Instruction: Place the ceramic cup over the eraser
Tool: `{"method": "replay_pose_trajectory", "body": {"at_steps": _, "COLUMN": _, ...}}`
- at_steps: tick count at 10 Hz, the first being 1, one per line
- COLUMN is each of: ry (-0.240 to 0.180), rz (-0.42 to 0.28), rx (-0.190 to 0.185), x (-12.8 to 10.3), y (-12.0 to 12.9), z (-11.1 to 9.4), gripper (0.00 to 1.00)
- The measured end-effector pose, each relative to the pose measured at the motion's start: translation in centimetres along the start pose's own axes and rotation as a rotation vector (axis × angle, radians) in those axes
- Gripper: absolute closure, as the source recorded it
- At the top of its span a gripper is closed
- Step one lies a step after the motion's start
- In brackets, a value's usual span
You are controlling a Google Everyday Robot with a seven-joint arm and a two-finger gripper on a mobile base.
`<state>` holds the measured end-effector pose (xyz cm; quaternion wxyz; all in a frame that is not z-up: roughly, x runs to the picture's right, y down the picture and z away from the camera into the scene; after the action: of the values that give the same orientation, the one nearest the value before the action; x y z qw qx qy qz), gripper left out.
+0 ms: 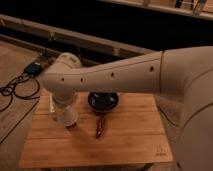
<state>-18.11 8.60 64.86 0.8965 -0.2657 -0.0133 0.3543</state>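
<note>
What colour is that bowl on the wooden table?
Black: the round bowl, beside the gripper over the table's left, in the camera view.

Our white arm (125, 75) reaches in from the right, bends at its rounded wrist (62, 82) on the left and turns straight down, our tool (66, 116) low beneath it, its fingers closed.

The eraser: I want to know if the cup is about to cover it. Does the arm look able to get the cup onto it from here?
Probably yes. The hand is shut on the ceramic cup, still well above the table, right at the eraser peeking out at its base. Nothing lies between.
</note>
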Motion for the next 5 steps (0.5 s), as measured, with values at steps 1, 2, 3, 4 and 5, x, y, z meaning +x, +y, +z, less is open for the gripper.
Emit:
{"method": "replay_pose_trajectory", "body": {"at_steps": 1, "ry": -0.010, "rz": -0.022, "rx": 0.013, "x": -0.1, "y": 0.3, "z": 0.6, "gripper": 1.00}}
{"method": "replay_pose_trajectory", "body": {"at_steps": 2, "ry": -0.015, "rz": -0.045, "rx": 0.024, "x": -0.1, "y": 0.7, "z": 1.4, "gripper": 1.00}}
{"method": "replay_pose_trajectory", "body": {"at_steps": 3, "ry": -0.015, "rz": -0.060, "rx": 0.029, "x": -0.1, "y": 0.9, "z": 2.0, "gripper": 1.00}}
{"method": "replay_pose_trajectory", "body": {"at_steps": 4, "ry": -0.013, "rz": -0.074, "rx": 0.033, "x": -0.1, "y": 1.0, "z": 3.0, "gripper": 1.00}}
{"method": "replay_pose_trajectory", "body": {"at_steps": 5, "ry": -0.006, "rz": -0.078, "rx": 0.034, "x": 0.0, "y": 0.8, "z": 3.9, "gripper": 1.00}}
